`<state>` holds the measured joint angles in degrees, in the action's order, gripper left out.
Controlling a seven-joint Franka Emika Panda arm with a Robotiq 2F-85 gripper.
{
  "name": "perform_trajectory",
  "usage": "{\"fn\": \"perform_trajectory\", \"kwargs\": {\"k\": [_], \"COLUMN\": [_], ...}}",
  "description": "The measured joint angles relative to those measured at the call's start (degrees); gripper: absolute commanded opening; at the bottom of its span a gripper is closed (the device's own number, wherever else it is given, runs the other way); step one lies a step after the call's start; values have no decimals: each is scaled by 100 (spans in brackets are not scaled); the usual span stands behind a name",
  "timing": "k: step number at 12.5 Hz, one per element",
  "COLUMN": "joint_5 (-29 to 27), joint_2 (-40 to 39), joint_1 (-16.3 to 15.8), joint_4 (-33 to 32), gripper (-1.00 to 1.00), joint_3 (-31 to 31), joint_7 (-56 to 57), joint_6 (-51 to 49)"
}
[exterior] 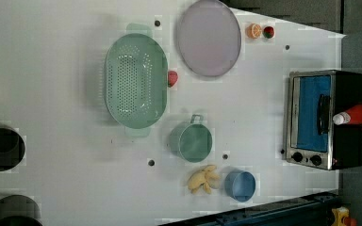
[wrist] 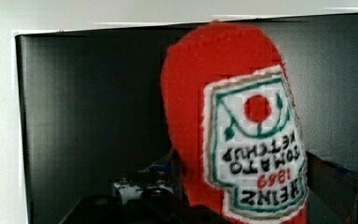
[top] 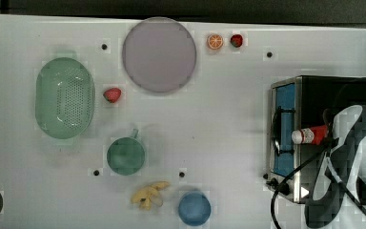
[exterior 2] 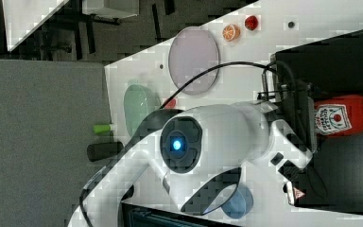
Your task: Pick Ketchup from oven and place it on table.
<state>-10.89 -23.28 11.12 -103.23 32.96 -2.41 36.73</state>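
The Ketchup (top: 312, 135) is a red bottle with a white cap, lying on the black top of the oven (top: 286, 95), cap out over the door edge. In the left view the Ketchup (exterior: 356, 115) rests on the oven (exterior: 313, 113) the same way. My gripper (exterior 2: 312, 118) reaches over the oven (exterior 2: 340, 52) and straddles the Ketchup (exterior 2: 342, 116). In the wrist view a dark finger sits to each side of the Ketchup (wrist: 228, 116), and the gripper (wrist: 247, 186) is still closing on the bottle. The white table (top: 219, 119) spreads out in front of the oven.
On the table are a green colander (top: 65, 98), a grey plate (top: 158, 55), a green mug (top: 126, 155), a banana (top: 148, 194), a blue cup (top: 194, 208), two strawberries (top: 113, 95) and an orange slice (top: 215, 41). A black cable (top: 290, 176) hangs by the oven.
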Motion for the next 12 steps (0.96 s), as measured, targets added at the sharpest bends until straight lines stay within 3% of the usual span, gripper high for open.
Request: {"fn": "perform_trajectory", "kwargs": {"k": [2,4,5,7,10,11,12], "joint_5": [-104,71,51,251,328,327,245], "joint_2": [66,112,183,481,1240,1490,1448], "joint_1": [-15,-22,-15,-67,-390,-1072,-1136], "joint_4": [0,201,789,1237,1662,1807,1673], "gripper": [27,26,27,26,27,27,27], "joint_3": [6,31,34,-78,-606,-1058,-1595], "joint_7": [-3,-3,-3,20,25,22,27], "joint_6": [-104,-995,-1782,-1898,-2231,-2386,-2394]}}
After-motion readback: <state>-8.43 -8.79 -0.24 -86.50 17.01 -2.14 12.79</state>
